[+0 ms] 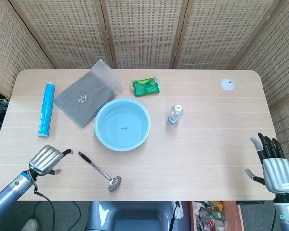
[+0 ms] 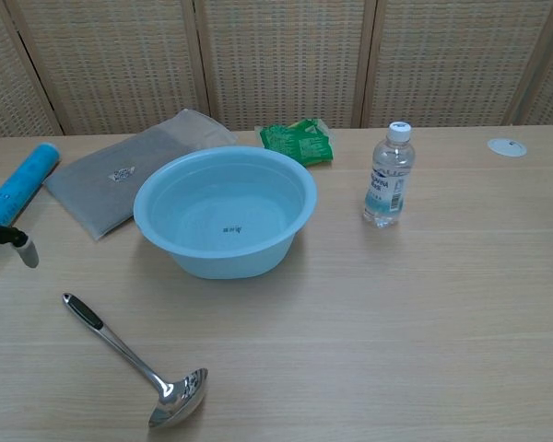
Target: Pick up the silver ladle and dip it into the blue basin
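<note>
The silver ladle (image 1: 99,171) (image 2: 134,361) lies flat on the table near the front edge, black handle end pointing back-left, bowl toward the front. Behind it stands the blue basin (image 1: 123,124) (image 2: 224,211), with nothing in it. My left hand (image 1: 47,159) hovers just left of the ladle's handle tip, fingers apart and holding nothing; only its fingertips (image 2: 11,241) show at the left edge of the chest view. My right hand (image 1: 271,164) stays at the table's front right corner, fingers spread, far from both objects.
A blue tube (image 1: 46,109) lies at the left, a grey pouch (image 1: 89,93) behind the basin. A green packet (image 1: 146,86), a small water bottle (image 1: 175,115) and a white disc (image 1: 227,84) sit to the right of the basin.
</note>
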Controlling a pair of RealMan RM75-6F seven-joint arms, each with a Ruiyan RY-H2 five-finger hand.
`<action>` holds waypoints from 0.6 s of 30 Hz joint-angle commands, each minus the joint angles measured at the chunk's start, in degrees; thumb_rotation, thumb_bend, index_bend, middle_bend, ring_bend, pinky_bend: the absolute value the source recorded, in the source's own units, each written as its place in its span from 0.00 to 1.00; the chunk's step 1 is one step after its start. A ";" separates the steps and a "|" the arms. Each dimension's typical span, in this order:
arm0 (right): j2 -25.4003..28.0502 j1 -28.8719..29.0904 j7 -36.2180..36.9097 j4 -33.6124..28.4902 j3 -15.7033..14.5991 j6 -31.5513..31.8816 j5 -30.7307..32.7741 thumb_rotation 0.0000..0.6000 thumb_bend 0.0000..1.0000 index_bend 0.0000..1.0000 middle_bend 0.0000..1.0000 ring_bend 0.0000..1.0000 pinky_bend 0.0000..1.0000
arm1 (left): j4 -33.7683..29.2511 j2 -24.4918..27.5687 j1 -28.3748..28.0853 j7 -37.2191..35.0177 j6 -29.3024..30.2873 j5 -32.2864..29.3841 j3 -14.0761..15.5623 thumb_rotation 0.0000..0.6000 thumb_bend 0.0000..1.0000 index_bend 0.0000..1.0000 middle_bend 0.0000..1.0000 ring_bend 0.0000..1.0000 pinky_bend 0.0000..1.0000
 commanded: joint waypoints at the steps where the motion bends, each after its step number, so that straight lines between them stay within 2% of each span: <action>1: 0.03 0.03 0.03 -0.03 0.02 -0.10 0.10 1.00 0.00 0.00 0.00 0.00 0.00 | 0.35 -1.66 -1.32 2.24 -1.17 -0.73 -0.35 1.00 0.12 0.34 1.00 1.00 1.00; 5: 0.11 0.10 0.13 -0.09 0.03 -0.41 0.32 1.00 0.00 0.00 0.00 0.00 0.00 | 0.79 -3.14 -2.37 3.45 -1.79 -1.17 -0.68 1.00 0.13 0.38 1.00 1.00 1.00; 14: 0.86 0.16 1.40 -0.55 0.24 -0.84 0.94 1.00 0.00 0.00 0.00 0.00 0.00 | 4.01 -8.48 -6.35 8.68 -5.75 -2.31 -1.49 1.00 0.27 0.41 1.00 1.00 1.00; 18: 1.22 0.23 2.03 -0.64 0.32 -1.11 1.19 1.00 0.00 0.00 0.00 0.00 0.00 | 4.33 -10.15 -7.34 10.83 -7.17 -3.45 -1.49 1.00 0.28 0.42 1.00 1.00 1.00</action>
